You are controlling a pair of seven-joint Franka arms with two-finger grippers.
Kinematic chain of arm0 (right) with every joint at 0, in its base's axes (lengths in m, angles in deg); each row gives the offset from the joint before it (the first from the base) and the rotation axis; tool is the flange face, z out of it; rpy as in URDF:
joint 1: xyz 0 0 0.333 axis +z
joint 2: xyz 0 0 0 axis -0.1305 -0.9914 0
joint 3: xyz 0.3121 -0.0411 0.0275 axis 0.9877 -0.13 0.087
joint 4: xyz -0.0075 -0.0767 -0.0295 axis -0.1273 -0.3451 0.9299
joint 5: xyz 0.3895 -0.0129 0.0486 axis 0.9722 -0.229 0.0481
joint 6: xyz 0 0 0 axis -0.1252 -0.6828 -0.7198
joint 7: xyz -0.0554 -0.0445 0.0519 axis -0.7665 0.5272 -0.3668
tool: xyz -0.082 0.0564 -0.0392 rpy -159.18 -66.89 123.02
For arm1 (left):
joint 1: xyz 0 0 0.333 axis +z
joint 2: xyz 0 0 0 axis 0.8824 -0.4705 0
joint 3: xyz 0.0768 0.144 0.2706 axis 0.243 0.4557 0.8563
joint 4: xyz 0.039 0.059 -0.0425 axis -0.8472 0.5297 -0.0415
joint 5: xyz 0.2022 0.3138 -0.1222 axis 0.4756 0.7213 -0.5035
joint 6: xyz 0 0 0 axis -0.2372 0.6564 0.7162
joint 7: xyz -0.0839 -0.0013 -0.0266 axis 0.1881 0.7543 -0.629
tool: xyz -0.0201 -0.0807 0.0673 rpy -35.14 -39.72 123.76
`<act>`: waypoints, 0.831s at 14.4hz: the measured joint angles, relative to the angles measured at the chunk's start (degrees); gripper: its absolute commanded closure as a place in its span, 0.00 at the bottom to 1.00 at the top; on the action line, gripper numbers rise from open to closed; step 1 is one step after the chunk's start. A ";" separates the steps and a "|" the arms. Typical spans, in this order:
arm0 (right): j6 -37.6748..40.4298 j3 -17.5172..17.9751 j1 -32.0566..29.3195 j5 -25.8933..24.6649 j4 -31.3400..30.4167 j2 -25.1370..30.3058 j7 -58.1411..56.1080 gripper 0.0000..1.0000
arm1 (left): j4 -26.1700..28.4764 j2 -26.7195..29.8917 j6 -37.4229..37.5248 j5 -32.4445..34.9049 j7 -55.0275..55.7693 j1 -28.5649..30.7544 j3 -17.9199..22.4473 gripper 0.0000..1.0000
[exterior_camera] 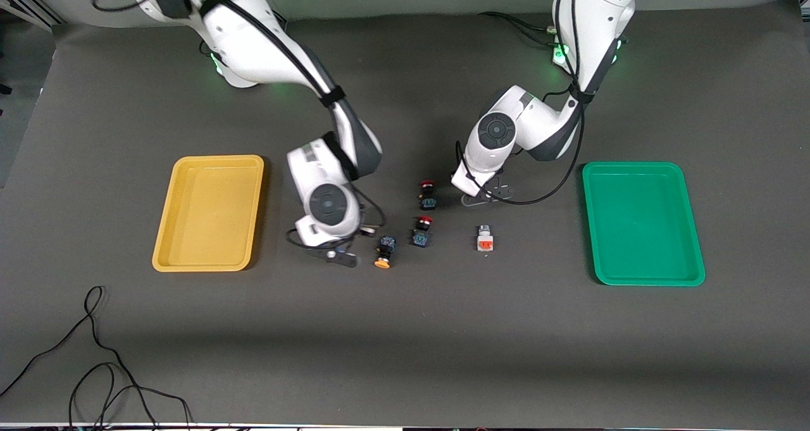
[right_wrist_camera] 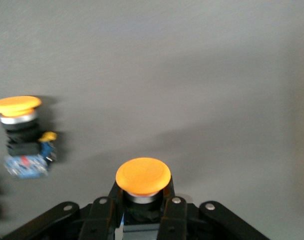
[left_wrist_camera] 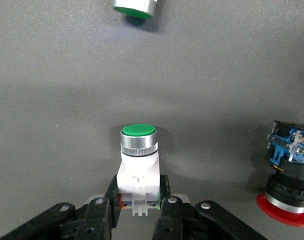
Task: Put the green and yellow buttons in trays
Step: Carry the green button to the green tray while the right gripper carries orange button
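My left gripper (exterior_camera: 484, 197) (left_wrist_camera: 138, 194) is shut on the white body of a green-capped button (left_wrist_camera: 138, 150), low over the table between the trays. A second white-and-silver button (exterior_camera: 485, 238) lies nearer to the front camera, its green cap at the edge of the left wrist view (left_wrist_camera: 134, 7). My right gripper (exterior_camera: 338, 257) (right_wrist_camera: 142, 197) is shut on a black button with an orange-yellow cap (right_wrist_camera: 143, 176). Another orange-yellow-capped button (exterior_camera: 384, 254) (right_wrist_camera: 19, 130) lies beside it. The yellow tray (exterior_camera: 209, 216) and the green tray (exterior_camera: 642, 222) hold nothing.
Two black switches with red caps (exterior_camera: 428, 193) (exterior_camera: 422, 230) lie between the grippers; one also shows in the left wrist view (left_wrist_camera: 289, 185). A loose black cable (exterior_camera: 95, 355) lies near the table's front edge at the right arm's end.
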 measured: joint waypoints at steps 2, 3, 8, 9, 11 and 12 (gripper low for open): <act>6.09 -5.04 -0.18 -0.01 -1.32 4.97 -8.19 1.00 | -1.10 0.67 1.07 0.00 0.37 0.14 0.27 0.87; 7.80 -7.92 -0.32 -0.01 -2.90 7.54 -13.50 1.00 | -2.47 1.59 3.70 0.00 0.37 0.41 0.43 0.88; 5.30 -21.67 -0.86 -0.01 -15.24 14.25 -39.55 1.00 | -13.39 9.32 24.22 -1.17 -3.58 5.44 0.64 0.89; 1.95 -23.38 -0.97 -0.01 -18.33 14.54 -43.20 1.00 | -14.30 11.06 27.07 -2.68 -6.88 7.45 0.74 0.89; -7.28 -24.56 -1.12 0.04 -25.47 14.78 -47.80 1.00 | -14.62 14.47 33.18 -4.46 -14.85 12.60 1.03 0.89; -12.32 -24.55 -1.09 0.06 -29.12 14.71 -49.08 1.00 | -14.60 15.92 36.34 -4.71 -19.24 15.86 1.18 0.89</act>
